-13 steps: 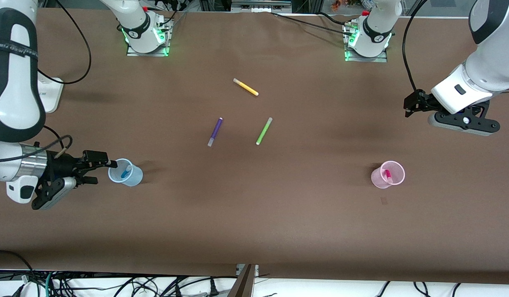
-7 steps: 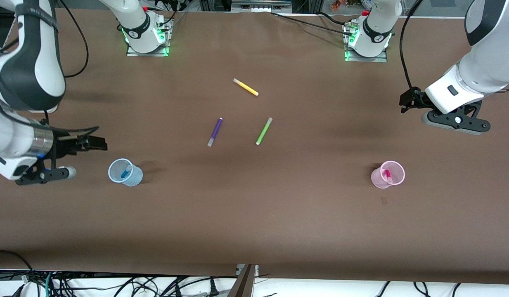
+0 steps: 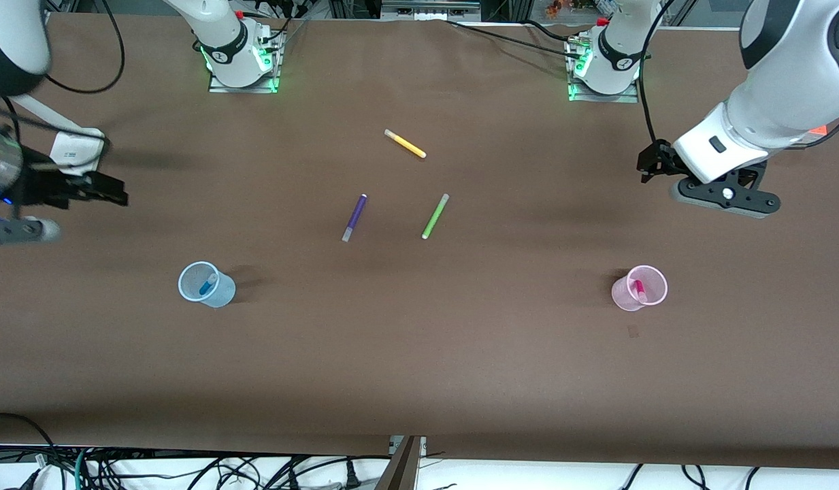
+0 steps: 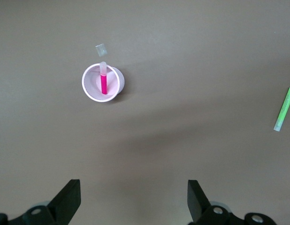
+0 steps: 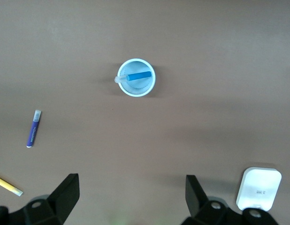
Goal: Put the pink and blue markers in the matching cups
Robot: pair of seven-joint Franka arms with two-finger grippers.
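Note:
The blue marker (image 3: 206, 284) stands inside the light blue cup (image 3: 218, 294) toward the right arm's end of the table; both show in the right wrist view, marker (image 5: 138, 76) in cup (image 5: 147, 89). The pink marker (image 3: 639, 290) stands inside the light pink cup (image 3: 623, 296) toward the left arm's end; both show in the left wrist view, marker (image 4: 103, 83) in cup (image 4: 90, 86). My right gripper (image 3: 109, 192) is open and empty, up over bare table. My left gripper (image 3: 650, 167) is open and empty, up over bare table.
A purple pen (image 3: 354, 217), a green pen (image 3: 435, 216) and a yellow pen (image 3: 405, 143) lie mid-table. A white box (image 3: 69, 150) sits at the right arm's end, also in the right wrist view (image 5: 259, 187). A small clear scrap (image 4: 101, 48) lies beside the pink cup.
My right gripper has lifted and drawn away from the blue cup toward the robots' side. My left gripper has shifted slightly toward the table's middle. Markers and cups have not moved.

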